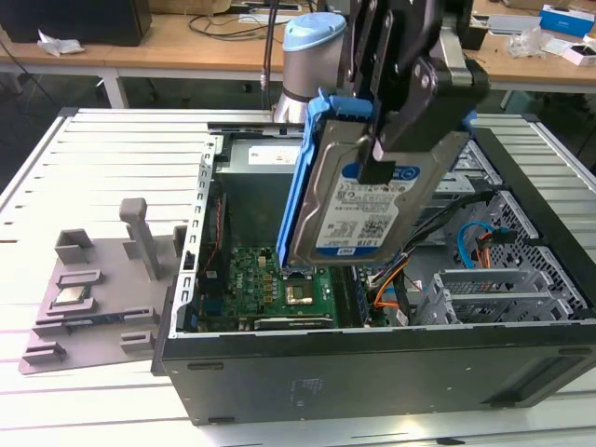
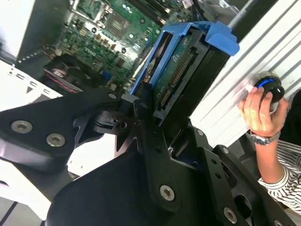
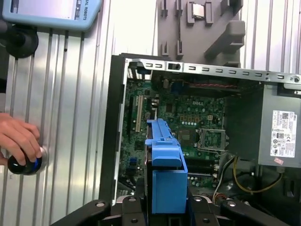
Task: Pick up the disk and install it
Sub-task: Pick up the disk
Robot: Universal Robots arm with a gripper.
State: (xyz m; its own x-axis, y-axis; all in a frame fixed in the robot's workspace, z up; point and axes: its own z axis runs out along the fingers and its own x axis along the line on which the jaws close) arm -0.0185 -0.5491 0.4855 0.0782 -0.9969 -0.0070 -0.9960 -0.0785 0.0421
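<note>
The disk (image 1: 358, 209), a silver hard drive with a white-and-blue label in a bright blue caddy, hangs tilted on edge above the open computer case (image 1: 372, 372). My gripper (image 1: 374, 158) is shut on it from above, one black finger (image 1: 380, 160) pressed on the labelled face. In the second wrist view the disk (image 2: 181, 70) juts out from between my gripper's (image 2: 153, 115) black fingers, connector edge showing. The first wrist view looks down the blue caddy of the disk (image 3: 164, 174), held in the gripper (image 3: 164, 209) over the green motherboard (image 3: 188, 122).
A grey fixture (image 1: 93, 298) carrying a small silver chip (image 1: 73, 296) lies at the exterior view's left. Drive cages and cables (image 1: 503, 279) fill the case's right side. A person's hand (image 3: 19, 141) rests on a knob on the ribbed table beside the case. A pendant (image 3: 51, 14) lies nearby.
</note>
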